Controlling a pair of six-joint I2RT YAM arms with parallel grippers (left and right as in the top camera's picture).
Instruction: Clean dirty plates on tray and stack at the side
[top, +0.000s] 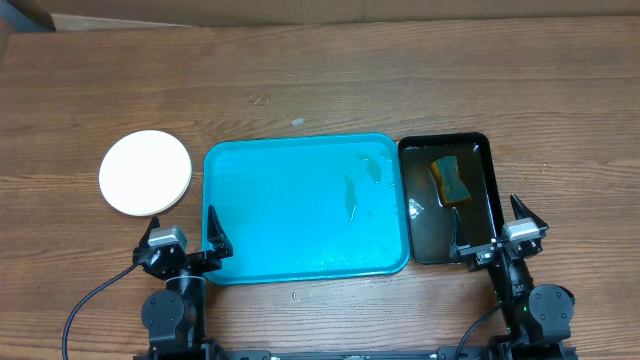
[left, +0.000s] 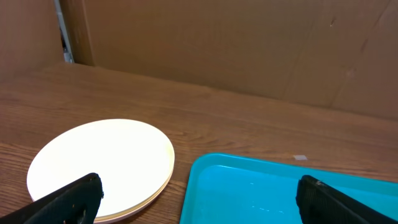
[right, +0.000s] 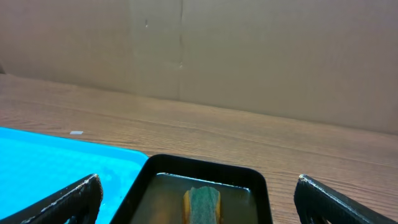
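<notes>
A stack of round plates rests on the wood left of the tray, white on top and without smears. In the left wrist view the plates show a pale yellowish rim underneath. The turquoise tray holds no plates, only faint wet streaks near its right side. My left gripper hovers open at the tray's near left corner, one finger over the plates' near edge, the other over the tray. My right gripper stands open at the black tray's near end, holding nothing.
A smaller black tray with shallow murky water adjoins the turquoise tray on the right. In it lies a yellow sponge with a green scrub face. Brown cardboard walls stand behind the table.
</notes>
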